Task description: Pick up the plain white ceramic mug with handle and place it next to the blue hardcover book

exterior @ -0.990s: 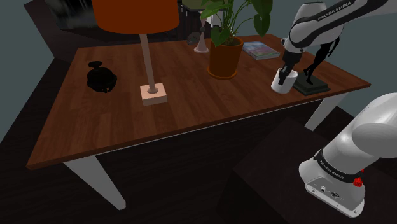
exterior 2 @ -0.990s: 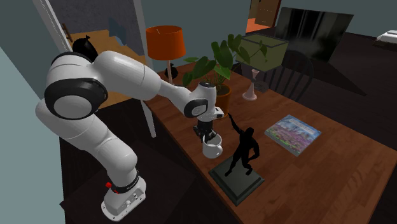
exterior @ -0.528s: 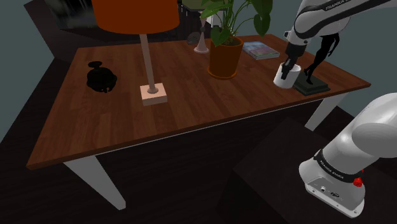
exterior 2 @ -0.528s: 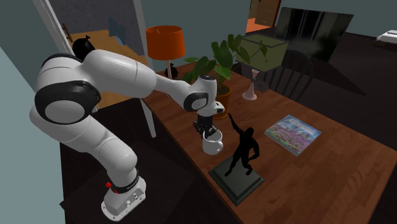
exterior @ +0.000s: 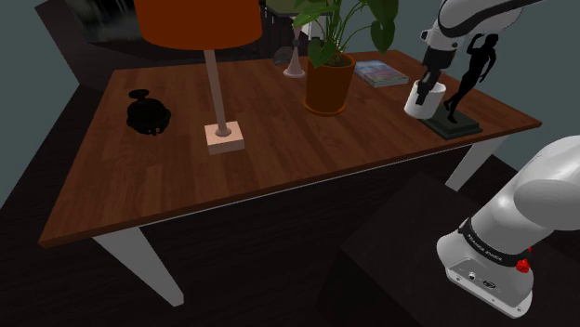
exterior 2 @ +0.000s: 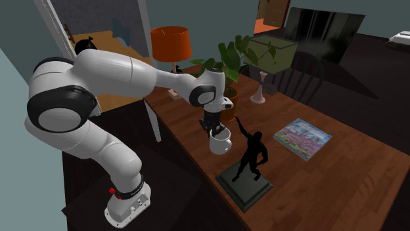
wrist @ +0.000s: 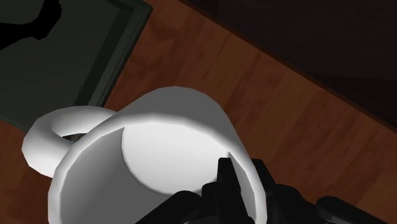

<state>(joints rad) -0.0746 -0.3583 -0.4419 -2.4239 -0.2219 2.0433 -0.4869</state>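
Note:
My black gripper [exterior: 427, 88] is shut on the rim of the white mug [exterior: 421, 100], one finger inside and one outside. The mug hangs slightly tilted above the wooden table [exterior: 279, 139], right beside the dark statue [exterior: 467, 79]. In the second exterior view the mug [exterior 2: 221, 142] hangs under the gripper [exterior 2: 211, 127], with its handle toward the statue [exterior 2: 253, 156]. The wrist view shows the mug [wrist: 172, 137] from above, its handle over the statue's dark base [wrist: 63, 54], and the gripper [wrist: 245, 183] pinching the rim. The book [exterior: 381, 72] with a blue and pink cover lies flat behind the mug; it also shows as the book [exterior 2: 302, 138] beyond the statue.
A potted plant [exterior: 329, 84] stands near the book. An orange-shaded lamp on a square base [exterior: 225, 137] is mid-table, and a small black object [exterior: 147, 113] sits toward the shoulder view's left. A slim green-shaded lamp [exterior: 294, 63] is at the back. The table edge [exterior: 483, 130] runs close by the statue.
The gripper has lifted the mug off the table and carried it up and toward the shoulder view's right, closer to the statue.

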